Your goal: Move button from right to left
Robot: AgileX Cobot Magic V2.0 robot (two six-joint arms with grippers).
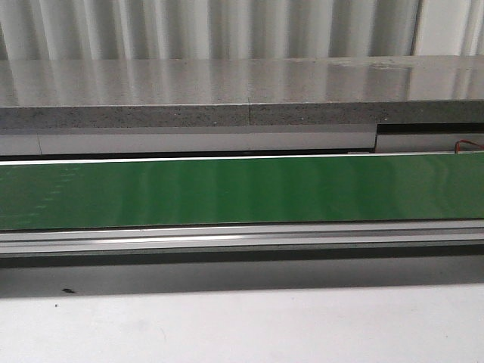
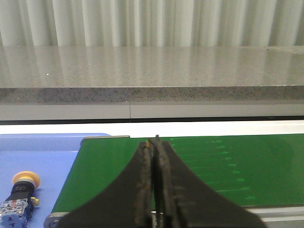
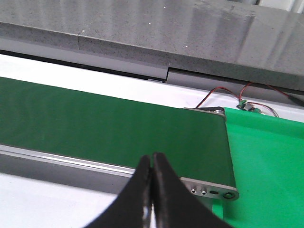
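Observation:
The button (image 2: 20,198), with a yellow mushroom cap, black collar and blue-grey contact block, lies on its side on a blue surface (image 2: 47,159) beside the left end of the green conveyor belt (image 2: 228,166). It shows only in the left wrist view. My left gripper (image 2: 154,141) is shut and empty, over the belt, apart from the button. My right gripper (image 3: 152,156) is shut and empty above the belt's front rail near its right end. Neither gripper shows in the front view.
The green belt (image 1: 242,193) runs across the front view with a metal rail (image 1: 242,238) in front and a grey stone ledge (image 1: 227,91) behind. A bright green surface (image 3: 270,161) lies past the belt's right end, with red wires and a small board (image 3: 244,105) behind.

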